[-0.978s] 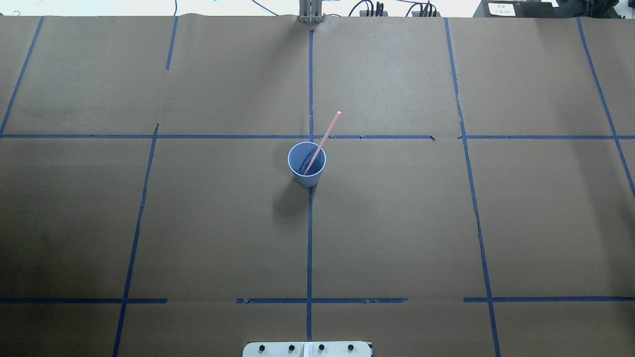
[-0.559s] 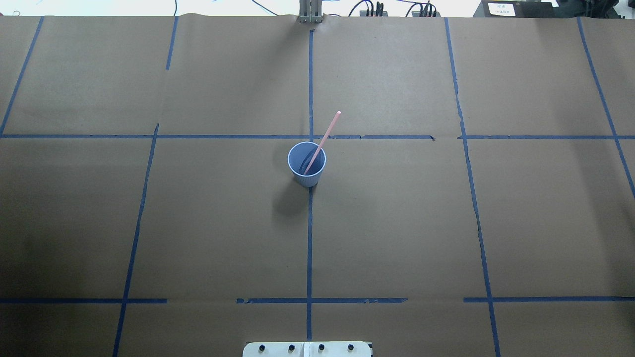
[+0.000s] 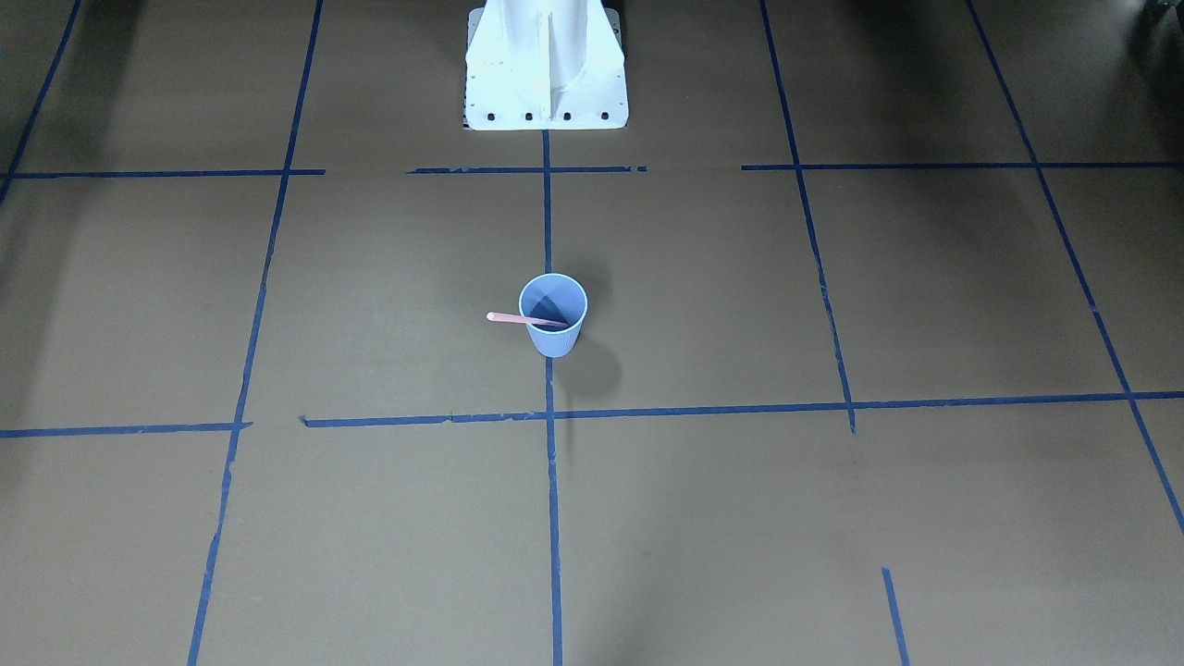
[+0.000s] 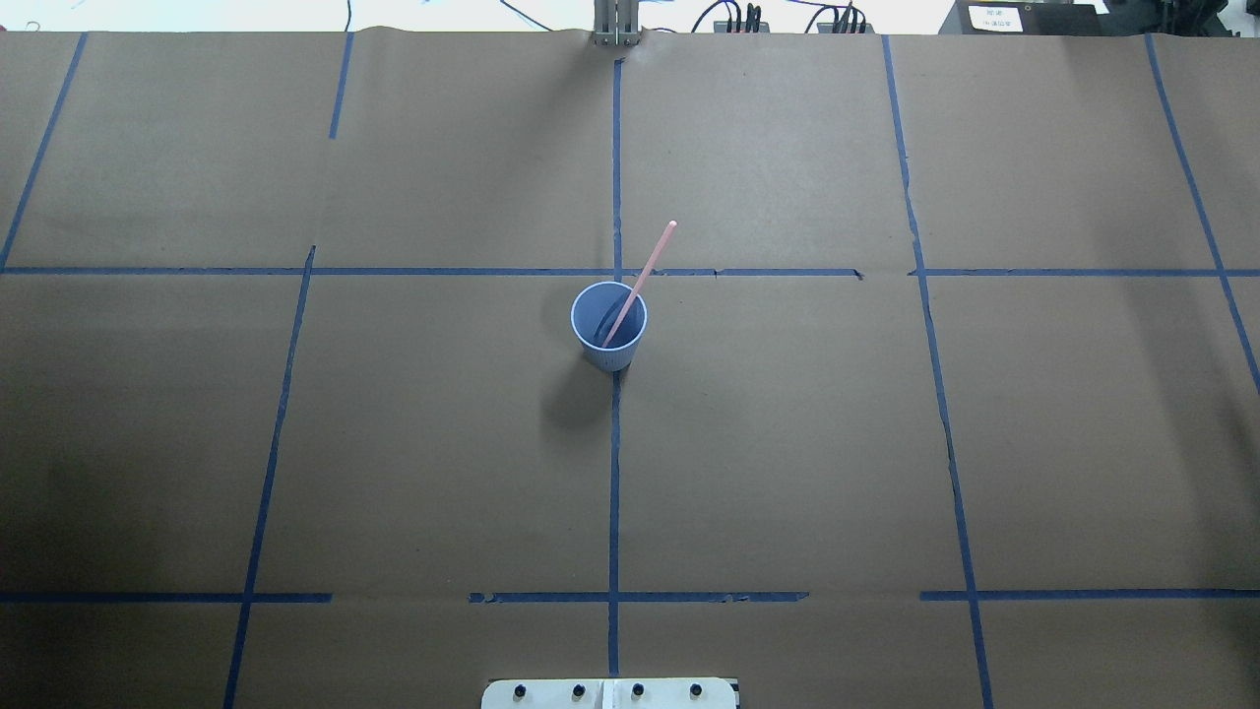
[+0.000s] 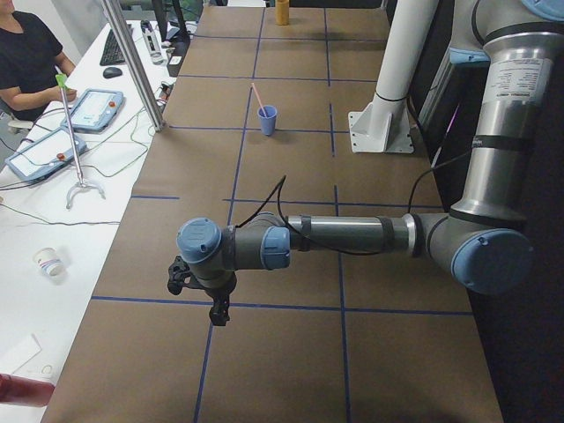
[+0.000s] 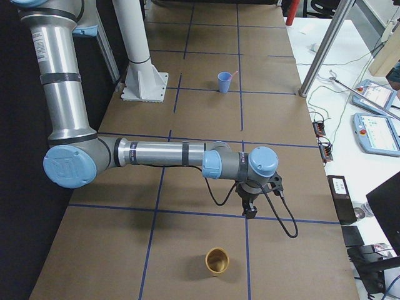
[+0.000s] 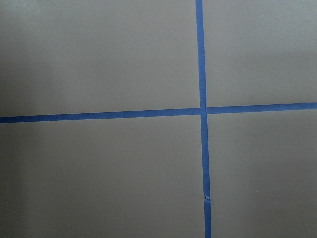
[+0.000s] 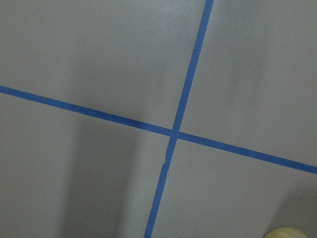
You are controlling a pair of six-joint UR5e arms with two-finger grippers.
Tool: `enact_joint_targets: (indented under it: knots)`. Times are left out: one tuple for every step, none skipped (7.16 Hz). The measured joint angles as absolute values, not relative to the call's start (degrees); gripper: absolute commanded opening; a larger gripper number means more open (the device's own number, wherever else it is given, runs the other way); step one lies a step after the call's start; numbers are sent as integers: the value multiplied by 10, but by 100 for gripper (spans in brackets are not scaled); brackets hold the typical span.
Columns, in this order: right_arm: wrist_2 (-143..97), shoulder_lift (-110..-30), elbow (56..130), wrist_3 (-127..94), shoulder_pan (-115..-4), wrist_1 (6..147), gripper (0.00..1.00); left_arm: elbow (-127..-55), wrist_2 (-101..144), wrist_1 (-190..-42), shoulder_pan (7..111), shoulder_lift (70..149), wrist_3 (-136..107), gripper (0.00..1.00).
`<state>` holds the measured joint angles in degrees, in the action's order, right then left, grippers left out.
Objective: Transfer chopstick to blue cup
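Your table (image 4: 787,443) is papered brown and crossed by blue tape (image 4: 614,473). The left arm (image 5: 352,236) stretches low over its left end, and the right arm (image 6: 156,153) does the same over the right end. Each side view shows one arm only, while the overhead and front views show neither, just the white base (image 3: 546,92).

The left gripper (image 5: 217,319) and right gripper (image 6: 249,214) both point down above tape crossings. From these side views you cannot tell whether their fingers are spread or pressed together. The left wrist view gives you only paper and tape; the right one also catches the edge of a tan cup.

The blue cup (image 4: 608,325) stands upright at mid-table on the centre tape line, well apart from both grippers. The chopstick (image 4: 645,271) is inside it. Its lower end sits in the cup, and it leans on the rim toward the far side and the robot's right.

Both side views and the right wrist view show you a tan cup (image 6: 217,260), upright and near the right gripper. Its contents are not clear.
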<state>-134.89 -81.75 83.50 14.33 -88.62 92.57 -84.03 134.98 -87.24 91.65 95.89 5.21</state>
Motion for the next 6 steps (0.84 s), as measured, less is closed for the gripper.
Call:
enact_joint_targets:
  knots:
    - [-1349,-818,843,137,-886,925,100,-842,1349,-871,916,961,50,100]
    - [-1350,-816,850,123,-885,925,100,-840,1348,-868,911,967,50,100]
    - [-1350,-815,859,108,-884,925,100,-839,1344,-867,901,977,50,100]
    - [-1351,-815,867,100,-883,925,100,-842,1341,-866,895,986,50,100]
    - [-1352,-815,873,93,-879,925,100,-845,1342,-858,892,996,50,100]
    - [-1352,-816,883,73,-869,925,100,-853,1342,-838,890,1004,50,100]
